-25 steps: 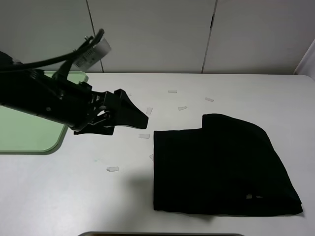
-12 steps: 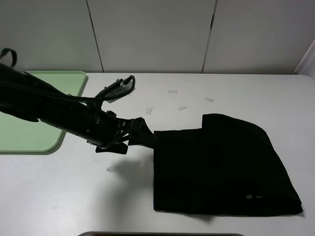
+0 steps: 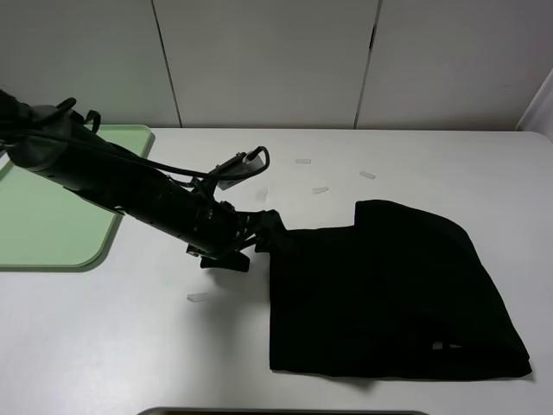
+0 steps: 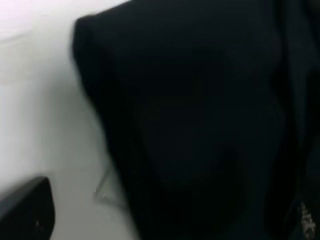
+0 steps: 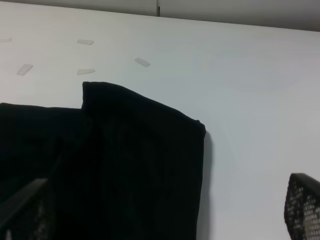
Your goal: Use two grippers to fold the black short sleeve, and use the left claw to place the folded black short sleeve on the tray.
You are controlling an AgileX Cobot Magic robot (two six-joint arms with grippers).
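Note:
The black short sleeve (image 3: 389,294) lies folded into a rough rectangle on the white table, right of centre. My left gripper (image 3: 273,232) reaches in low from the left, its jaws open at the shirt's upper left corner. In the left wrist view the black cloth (image 4: 200,125) fills most of the picture and one finger (image 4: 25,212) shows beside it. The right gripper (image 5: 160,215) is open, hanging above the shirt (image 5: 130,165) with nothing between its fingers; this arm does not show in the exterior view. The pale green tray (image 3: 43,216) sits at the far left.
Small bits of clear tape lie on the table: one (image 3: 198,297) in front of the left arm, others (image 3: 320,189) behind the shirt. A grey panelled wall (image 3: 276,60) closes the back edge. A dark object's rim (image 3: 285,412) shows at the front edge.
The left arm has swung right and down from beside the tray to the shirt's upper left corner. The jaws stayed open. The shirt has not moved.

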